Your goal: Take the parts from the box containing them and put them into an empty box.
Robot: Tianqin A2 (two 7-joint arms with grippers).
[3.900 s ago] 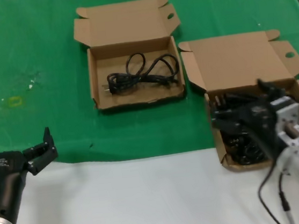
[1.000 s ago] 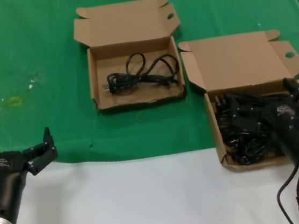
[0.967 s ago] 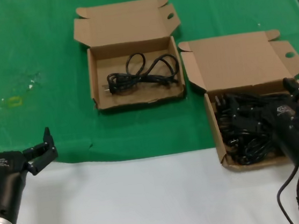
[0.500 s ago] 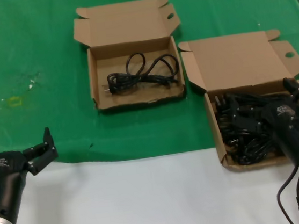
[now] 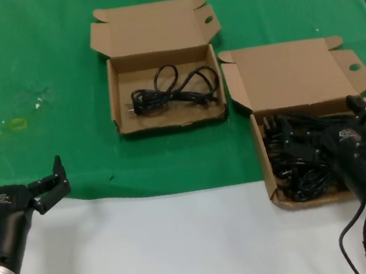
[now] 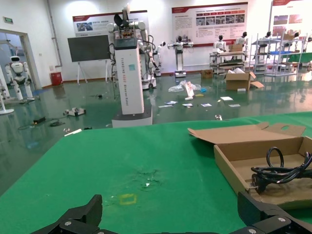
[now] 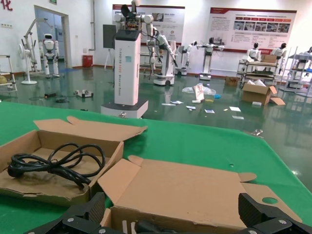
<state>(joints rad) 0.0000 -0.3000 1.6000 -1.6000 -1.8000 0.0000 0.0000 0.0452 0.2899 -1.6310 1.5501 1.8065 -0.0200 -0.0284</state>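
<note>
From the head camera I have my right end effector [image 5: 359,111] low over the box containing the parts [image 5: 261,148], at its right side near the bench's near edge; its fingers stand spread apart, one tip showing by the box's far right corner, and I see nothing gripped between them; in the right wrist view both finger tips [image 7: 78,214] sit wide apart at the frame's lower edge. The parts [image 5: 297,154] lie in a tangled black heap filling that box, partly hidden behind my right arm; its lid [image 5: 292,75] is folded back flat on the green cloth [image 5: 42,60], oval hole showing at the right ear flap.

The other box [image 5: 168,122] sits farther off and to the left, well apart from my end effectors but just beside the first box's lid; one looped cord [image 5: 174,88] lies on its floor, plug toward the left.

My left end effector [image 5: 19,175] waits at the near left, over the edge where green cloth meets the white bench [image 5: 182,243]; its fingers are spread and grasping nothing.
</note>
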